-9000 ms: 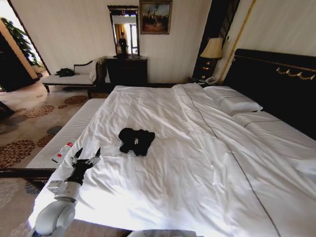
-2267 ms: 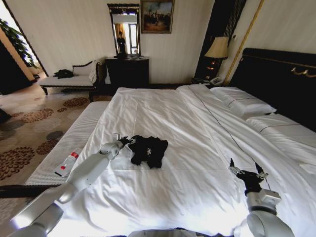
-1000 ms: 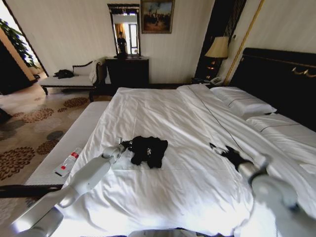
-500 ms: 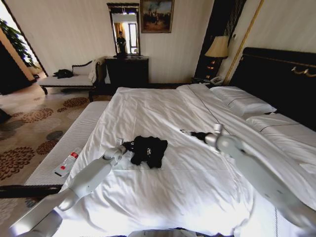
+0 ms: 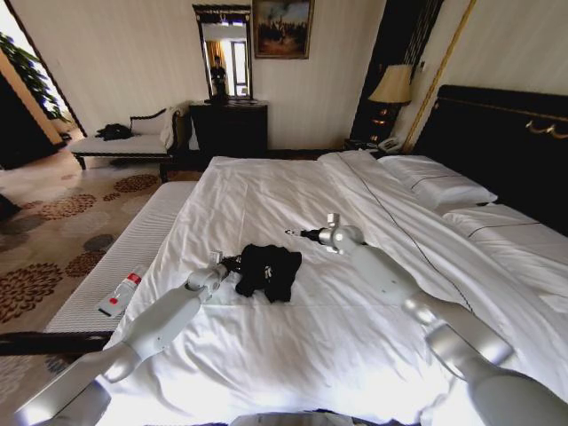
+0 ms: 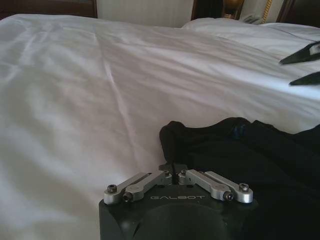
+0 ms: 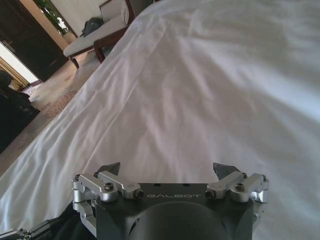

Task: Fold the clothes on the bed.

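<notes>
Jaws of left gripper (image 5: 232, 262) are drawn together at the left edge of the black T-shirt (image 5: 268, 269); in left wrist view the links of that gripper (image 6: 175, 176) are folded inward w/ tips meeting right at the fabric rim of the T-shirt (image 6: 250, 160), apparently nipping a bit of cloth, tho the exact bite is hard to make out. Left arm reaches fwd from robot's lower left across the bed (image 5: 293, 191).

Right gripper (image 5: 295, 233) has jaws apart; right wrist view shows the two black tips of the gripper (image 7: 170, 170) spread wide over bare white sheet (image 7: 210, 90). It sits beyond & slightly right of the shirt, near but not touching it, pointing toward robot's left. Left wrist view catches those two dark tips (image 6: 302, 65) farther off, above the sheet, past the shirt.

T-shirt is crumpled in a small heap, roughly mid-bed on the left half of the mattress, well short of the pillows (image 5: 435, 191). Left jaws at its near-left edge, right jaws off its far side, so shirt lies betw. the two grippers.

Bottle w/ red cap (image 5: 122, 293) lies on the pale bench (image 5: 133, 240) alongside the bed, well apart from shirt.
</notes>
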`<state>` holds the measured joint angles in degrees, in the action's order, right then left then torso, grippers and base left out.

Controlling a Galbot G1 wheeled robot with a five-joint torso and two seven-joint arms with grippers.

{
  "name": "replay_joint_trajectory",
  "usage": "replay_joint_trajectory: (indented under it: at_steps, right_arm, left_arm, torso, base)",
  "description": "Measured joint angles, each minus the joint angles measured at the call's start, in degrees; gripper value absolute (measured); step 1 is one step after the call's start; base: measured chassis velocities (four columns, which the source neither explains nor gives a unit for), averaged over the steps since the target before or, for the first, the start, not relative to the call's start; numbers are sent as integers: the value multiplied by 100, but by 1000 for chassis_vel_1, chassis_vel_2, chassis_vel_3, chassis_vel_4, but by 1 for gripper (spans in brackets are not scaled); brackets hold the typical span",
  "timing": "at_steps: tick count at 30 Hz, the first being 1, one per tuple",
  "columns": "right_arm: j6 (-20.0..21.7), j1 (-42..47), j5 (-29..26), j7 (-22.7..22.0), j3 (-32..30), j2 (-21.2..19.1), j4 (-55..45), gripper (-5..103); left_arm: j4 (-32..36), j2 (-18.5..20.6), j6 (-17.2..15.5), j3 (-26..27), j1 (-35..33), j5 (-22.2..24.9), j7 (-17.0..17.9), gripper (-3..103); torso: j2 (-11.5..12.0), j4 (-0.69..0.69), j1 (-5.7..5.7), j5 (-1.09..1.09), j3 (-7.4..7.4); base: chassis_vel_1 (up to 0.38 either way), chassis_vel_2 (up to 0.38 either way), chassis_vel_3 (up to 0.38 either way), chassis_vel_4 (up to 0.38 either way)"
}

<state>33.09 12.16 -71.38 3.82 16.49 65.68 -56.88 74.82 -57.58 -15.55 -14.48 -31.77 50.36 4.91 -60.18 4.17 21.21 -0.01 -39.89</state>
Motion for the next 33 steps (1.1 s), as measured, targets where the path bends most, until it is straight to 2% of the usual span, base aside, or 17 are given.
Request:
replay_joint_trajectory:
  at_steps: [5, 12, 13, 23, 33]
  right_arm:
    - [18, 120, 54, 9, 48, 26, 70, 100]
    - [20, 323, 195, 47, 114, 108, 53, 100]
    - [4, 333, 262, 74, 118, 154, 93, 103]
    - [-190, 339, 673, 238, 103, 277, 560, 97]
    - [-189, 370, 699, 254, 257, 307, 509, 89]
  left_arm:
    - [55, -3, 1, -29, -17, 8, -3, 1]
    - [103, 14, 9, 16, -106, 2, -16, 1]
    - [103, 17, 9, 16, -109, 1, -20, 1]
    - [-8, -65, 15, -115, -26, 11, -65, 1]
    - [-18, -58, 33, -118, -32, 13, -98, 1]
  torso:
    - [-1, 5, -2, 2, 1]
    - [0, 2, -2, 2, 0]
    - [0, 1, -2, 1, 0]
    - [-1, 3, -1, 1, 1]
    - [-1, 3, -2, 1, 1]
  base:
    - [0, 0, 0, 0]
    - [0, 0, 0, 0]
    - [0, 0, 0, 0]
    - [0, 0, 0, 0]
    - [0, 0, 0, 0]
